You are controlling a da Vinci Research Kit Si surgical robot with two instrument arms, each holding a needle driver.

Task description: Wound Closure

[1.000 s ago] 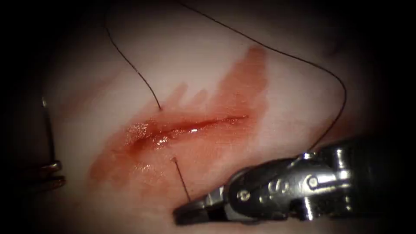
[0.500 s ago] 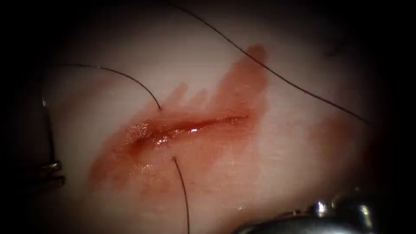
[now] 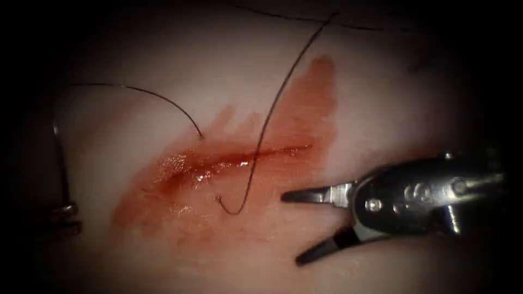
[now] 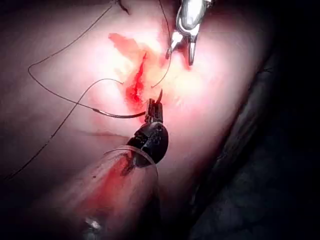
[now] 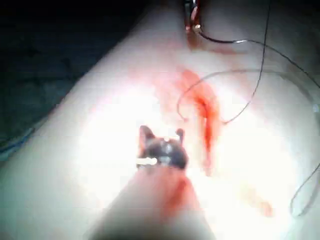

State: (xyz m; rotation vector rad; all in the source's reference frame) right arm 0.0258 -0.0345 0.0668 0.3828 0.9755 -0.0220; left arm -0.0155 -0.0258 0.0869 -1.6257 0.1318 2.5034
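Observation:
The cut [image 3: 239, 160] lies wet and red in the tissue [image 3: 381, 98]. My right tool [image 3: 291, 228] stands open just right of the cut's near edge, with nothing between its jaws; the right wrist view shows it spread too [image 5: 162, 134]. Thread [image 3: 261, 136] leaves the tissue below the cut, hooks round and runs slack up across it. A second strand [image 3: 158, 98] rises above the cut and arcs left. Far left of the cut, my left tool [image 3: 62, 212] is shut on the curved needle [image 3: 60, 163], which is out of the tissue. It grips the needle [image 4: 120, 115] near one end [image 4: 154, 107].
Red fluid [image 3: 305, 98] stains the tissue in a streak up and to the right of the cut. Loose thread [image 4: 50, 90] loops over the tissue on the left tool's side. The tissue falls off into dark at its edge [image 4: 240, 150].
The right tool was shut on the thread below the cut and drew it down out of view. It has let go and come back open to the right. The thread now lies slack across the cut.

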